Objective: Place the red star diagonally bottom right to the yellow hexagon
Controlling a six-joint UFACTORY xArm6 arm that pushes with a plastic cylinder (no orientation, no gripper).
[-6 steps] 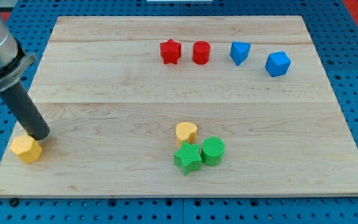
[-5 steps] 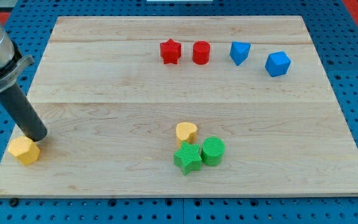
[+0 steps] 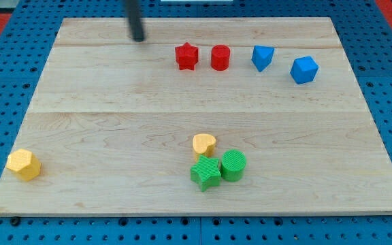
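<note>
The red star (image 3: 187,56) sits near the view's top, just left of a red cylinder (image 3: 220,57). The yellow hexagon (image 3: 24,164) lies at the board's bottom left corner, far from the star. My tip (image 3: 138,38) is near the view's top, to the left of the red star with a gap between them. It touches no block.
Two blue blocks (image 3: 263,58) (image 3: 304,69) lie right of the red cylinder. A yellow heart-like block (image 3: 204,144), a green star (image 3: 205,172) and a green cylinder (image 3: 233,165) cluster at the bottom middle. The wooden board's edge (image 3: 19,129) runs close to the hexagon.
My tip has left the yellow hexagon at the bottom left and jumped to the view's top, left of the red star. The hexagon slid slightly left. Other blocks have not moved.
</note>
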